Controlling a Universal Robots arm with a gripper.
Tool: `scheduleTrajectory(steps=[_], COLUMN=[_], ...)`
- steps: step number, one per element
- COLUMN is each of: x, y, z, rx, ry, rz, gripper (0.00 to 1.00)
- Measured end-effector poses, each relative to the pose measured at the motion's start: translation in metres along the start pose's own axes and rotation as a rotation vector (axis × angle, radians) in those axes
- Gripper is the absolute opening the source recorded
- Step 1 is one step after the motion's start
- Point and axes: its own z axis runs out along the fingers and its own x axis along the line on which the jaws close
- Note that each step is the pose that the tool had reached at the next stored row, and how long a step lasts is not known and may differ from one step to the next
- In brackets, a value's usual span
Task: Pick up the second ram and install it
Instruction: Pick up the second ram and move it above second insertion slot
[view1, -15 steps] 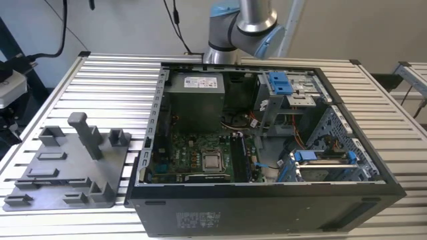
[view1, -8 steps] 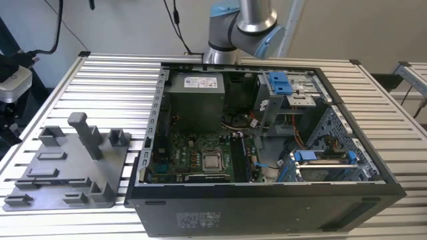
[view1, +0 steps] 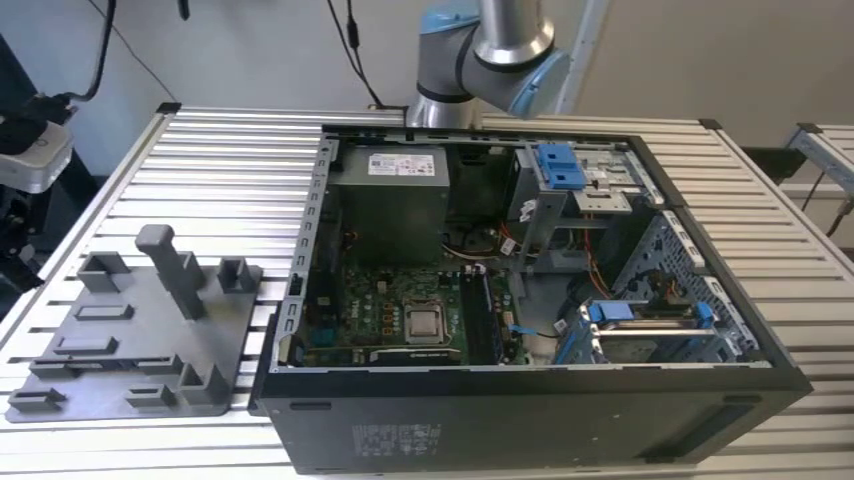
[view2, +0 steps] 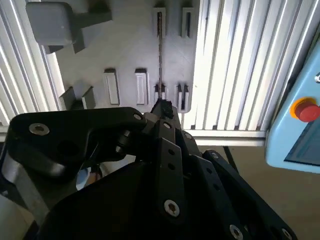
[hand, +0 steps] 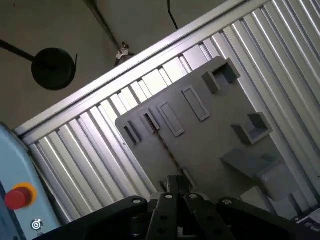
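The second ram is a thin dark stick seen edge-on, standing upright in the slots of the grey holder tray. In the first wrist view the ram runs along the same slotted row of the tray. My gripper hangs well above the tray, its black fingertips lined up over one end of the stick. The fingers meet at their tips with nothing between them. In the exterior view the tray lies at the left of the open computer case, whose motherboard faces up.
The tray's tall grey post and low holders stand up from it. The ribbed aluminium table carries both tray and case. A light blue box with a red button sits beyond the table's edge. Blue drive clips stick up inside the case.
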Motion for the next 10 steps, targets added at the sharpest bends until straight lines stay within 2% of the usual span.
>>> scheduleTrajectory(steps=[10], x=[0.0], y=[-0.0001], z=[0.0012], rx=[-0.0011], ry=[0.0058], rz=[-0.182], gripper=[0.11])
